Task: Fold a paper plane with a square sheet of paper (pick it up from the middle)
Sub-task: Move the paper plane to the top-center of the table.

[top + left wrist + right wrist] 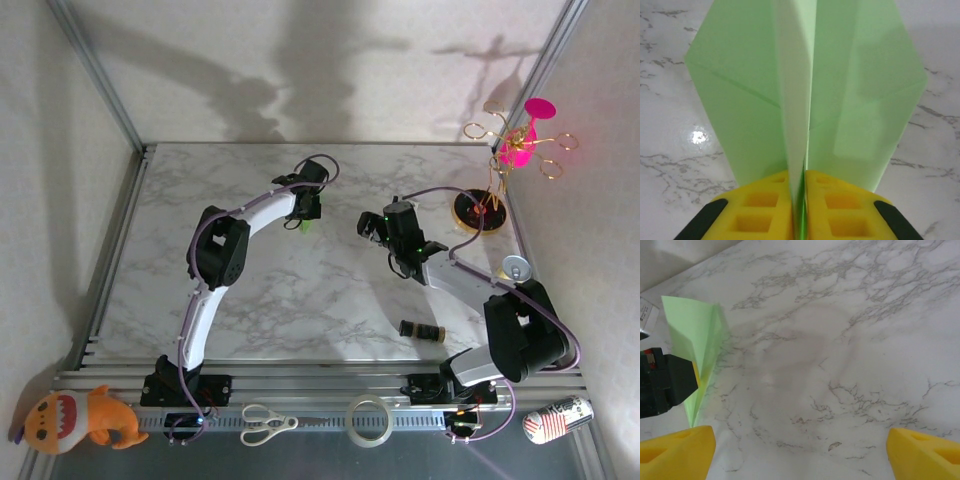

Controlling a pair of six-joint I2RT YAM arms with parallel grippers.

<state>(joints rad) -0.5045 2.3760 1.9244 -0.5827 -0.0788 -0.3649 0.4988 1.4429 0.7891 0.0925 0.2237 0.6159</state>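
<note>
I see my left arm (205, 290) rise from its near-left base, bend at the elbow and reach far and right toward the middle. The left gripper (800, 187) has its 2 yellow fingers (760, 205) pinched almost together on the paper plane (855, 100). My right arm (480, 290) folds at the near-right elbow and stretches left. The right gripper (800, 447) is spread wide and holds nothing.

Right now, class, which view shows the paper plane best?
The left wrist view: the paper plane spreads wide, creases plain, pinched in the left gripper. The right wrist view catches it obliquely at the left; the top view gives a green sliver.
</note>
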